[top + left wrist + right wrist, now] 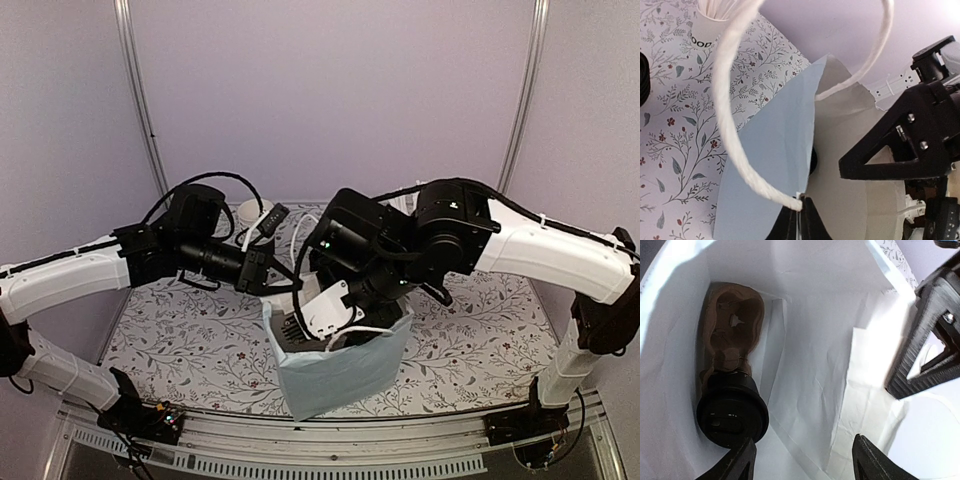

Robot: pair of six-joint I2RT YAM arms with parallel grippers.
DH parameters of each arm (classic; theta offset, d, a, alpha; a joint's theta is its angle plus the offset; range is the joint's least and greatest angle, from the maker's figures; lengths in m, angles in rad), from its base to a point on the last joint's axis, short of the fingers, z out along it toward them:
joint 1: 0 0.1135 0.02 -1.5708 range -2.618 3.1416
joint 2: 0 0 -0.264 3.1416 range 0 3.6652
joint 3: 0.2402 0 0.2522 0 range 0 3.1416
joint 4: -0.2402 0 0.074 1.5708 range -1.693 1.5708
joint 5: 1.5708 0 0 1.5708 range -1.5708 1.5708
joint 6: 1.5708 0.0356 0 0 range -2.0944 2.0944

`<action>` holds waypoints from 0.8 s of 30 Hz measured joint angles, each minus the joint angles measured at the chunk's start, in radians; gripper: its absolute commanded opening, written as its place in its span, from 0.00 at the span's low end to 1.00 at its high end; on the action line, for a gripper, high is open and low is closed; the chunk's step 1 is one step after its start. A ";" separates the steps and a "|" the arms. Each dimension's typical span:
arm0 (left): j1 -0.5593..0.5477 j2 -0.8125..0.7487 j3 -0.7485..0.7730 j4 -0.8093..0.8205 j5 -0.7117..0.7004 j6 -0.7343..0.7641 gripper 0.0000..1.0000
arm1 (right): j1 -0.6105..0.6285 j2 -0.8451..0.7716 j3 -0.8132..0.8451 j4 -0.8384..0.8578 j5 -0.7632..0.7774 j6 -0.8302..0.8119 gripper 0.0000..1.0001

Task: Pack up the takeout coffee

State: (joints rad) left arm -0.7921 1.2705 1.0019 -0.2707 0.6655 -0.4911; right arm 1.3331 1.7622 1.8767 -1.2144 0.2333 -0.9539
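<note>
Right gripper (805,452): fingers spread, nothing between them, hanging inside the paper bag (815,365). Left gripper (800,217): fingers pressed together on the bag's rim, by the rope handle (727,115). Deeper in, the takeout coffee (732,412) sits low in the bag, seated in a brown pulp carrier (732,325). I see only its glossy round black lid; the wall is hidden. My read: light, crushable, lid slick. I'd grip under the rim, gently.

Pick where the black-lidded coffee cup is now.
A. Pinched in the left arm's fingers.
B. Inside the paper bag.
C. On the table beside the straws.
B: the right wrist view shows the coffee cup, lid up, low between the white inner walls of the bag, at one end of a brown carrier.
</note>
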 measured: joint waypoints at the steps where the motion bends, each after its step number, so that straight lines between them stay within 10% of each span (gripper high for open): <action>1: 0.001 0.003 0.004 -0.005 -0.005 0.004 0.26 | -0.006 -0.005 0.007 0.004 -0.002 0.000 0.69; 6: 0.003 0.004 0.016 -0.016 -0.043 0.027 0.50 | -0.040 -0.028 0.012 0.004 -0.010 0.002 0.70; 13: 0.005 -0.034 0.018 -0.050 -0.091 0.057 0.59 | -0.081 -0.071 0.013 0.021 -0.015 0.016 0.73; 20: 0.000 -0.044 0.041 -0.113 -0.134 0.095 0.46 | -0.217 -0.170 0.063 0.064 -0.072 0.019 0.76; 24: -0.009 -0.016 0.068 -0.141 -0.143 0.122 0.15 | -0.364 -0.240 0.065 0.106 -0.146 0.024 0.77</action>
State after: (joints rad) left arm -0.8009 1.2541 1.0702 -0.4114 0.5224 -0.3691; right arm 0.9691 1.5227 1.9415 -1.1084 0.0875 -0.9302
